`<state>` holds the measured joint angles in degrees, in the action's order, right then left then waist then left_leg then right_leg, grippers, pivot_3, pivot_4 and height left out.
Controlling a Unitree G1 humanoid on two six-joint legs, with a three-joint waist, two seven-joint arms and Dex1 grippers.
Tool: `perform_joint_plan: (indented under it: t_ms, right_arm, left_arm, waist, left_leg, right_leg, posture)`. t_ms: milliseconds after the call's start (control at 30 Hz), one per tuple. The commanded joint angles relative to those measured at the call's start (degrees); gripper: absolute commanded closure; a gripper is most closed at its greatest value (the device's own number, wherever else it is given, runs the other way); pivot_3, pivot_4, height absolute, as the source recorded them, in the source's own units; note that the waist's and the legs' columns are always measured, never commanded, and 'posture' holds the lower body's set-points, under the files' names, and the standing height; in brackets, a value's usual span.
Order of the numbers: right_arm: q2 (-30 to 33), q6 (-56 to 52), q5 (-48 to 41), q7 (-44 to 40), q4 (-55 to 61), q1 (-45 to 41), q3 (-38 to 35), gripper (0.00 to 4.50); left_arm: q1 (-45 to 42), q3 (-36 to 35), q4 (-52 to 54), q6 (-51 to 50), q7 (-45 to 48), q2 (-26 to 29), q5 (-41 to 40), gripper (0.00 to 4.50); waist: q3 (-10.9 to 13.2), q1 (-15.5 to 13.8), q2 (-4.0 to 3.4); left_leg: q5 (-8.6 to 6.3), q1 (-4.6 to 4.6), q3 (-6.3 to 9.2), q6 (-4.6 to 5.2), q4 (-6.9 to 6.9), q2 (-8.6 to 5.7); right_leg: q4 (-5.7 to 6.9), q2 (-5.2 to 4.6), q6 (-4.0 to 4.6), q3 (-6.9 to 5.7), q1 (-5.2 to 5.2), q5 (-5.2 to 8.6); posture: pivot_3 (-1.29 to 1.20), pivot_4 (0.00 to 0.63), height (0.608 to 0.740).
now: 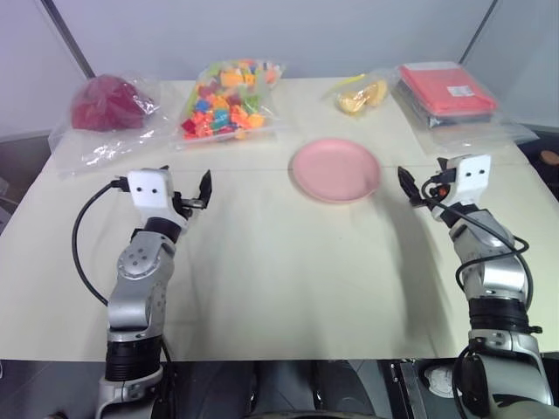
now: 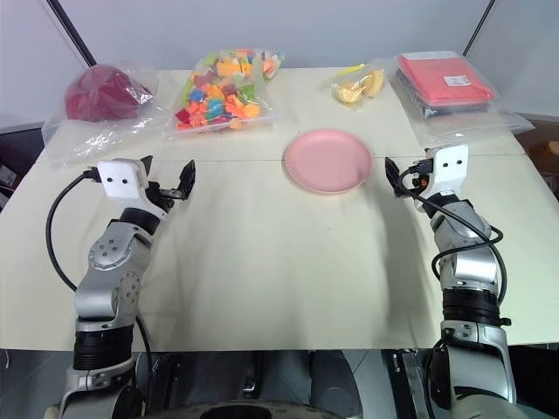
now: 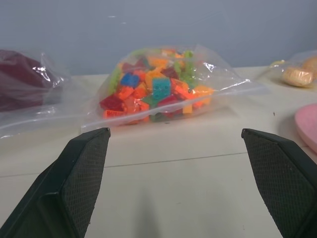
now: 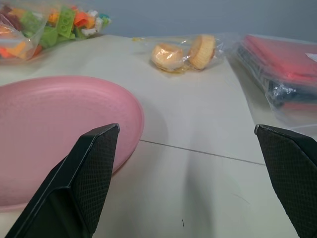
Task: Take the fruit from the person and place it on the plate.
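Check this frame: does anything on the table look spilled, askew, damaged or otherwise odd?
Nothing stands out. The pink plate sits flat and bare on the table. The bags of coloured bricks, dark red material and orange-yellow pieces are closed, with nothing spilled. The red packet lies flat.

The plate point(image 1: 335, 170) is plain pink, and the surface point(image 1: 279, 279) under it is a pale cream. One clear bag holds bricks point(image 1: 229, 98) in mixed red, orange, yellow, green and blue. Another clear bag holds a dark maroon lump point(image 1: 106, 103). A third holds pale orange-yellow pieces point(image 1: 360, 98). The flat packet point(image 1: 445, 87) is red with a small white label. The fingers point(image 3: 81, 183) are black with a fine cross-hatched texture.
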<state>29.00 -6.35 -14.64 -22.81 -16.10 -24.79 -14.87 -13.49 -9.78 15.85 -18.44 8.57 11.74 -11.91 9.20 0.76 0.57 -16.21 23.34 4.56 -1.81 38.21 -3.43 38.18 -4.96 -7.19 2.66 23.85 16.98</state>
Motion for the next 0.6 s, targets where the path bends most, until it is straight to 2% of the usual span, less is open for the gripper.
perform_joint_plan:
  t_ms: [33, 600]
  right_arm:
    - [0.2, 1.5, 0.0, -0.2, 0.6, -0.4, -0.8, 0.00]
    - [0.4, 2.1, 0.1, -0.7, -0.3, -0.8, -0.7, 0.00]
  left_arm:
    - [-0.2, -0.3, 2.5, 0.9, 0.1, 0.4, -0.3, 0.06]
    - [0.0, -0.4, 2.1, 1.4, 0.4, 0.3, -0.4, 0.06]
  waist:
    - [0.0, 0.0, 0.00]
    - [0.0, 0.0, 0.00]
  left_leg:
    - [0.00, 0.00, 0.00, 0.00, 0.00, 0.00]
    - [0.00, 0.00, 0.00, 0.00, 0.00, 0.00]
  right_leg:
    - [0.00, 0.00, 0.00, 0.00, 0.00, 0.00]
    - [0.00, 0.00, 0.00, 0.00, 0.00, 0.00]
  posture:
    - [0.00, 0.150, 0.740]
    - [0.00, 0.150, 0.740]
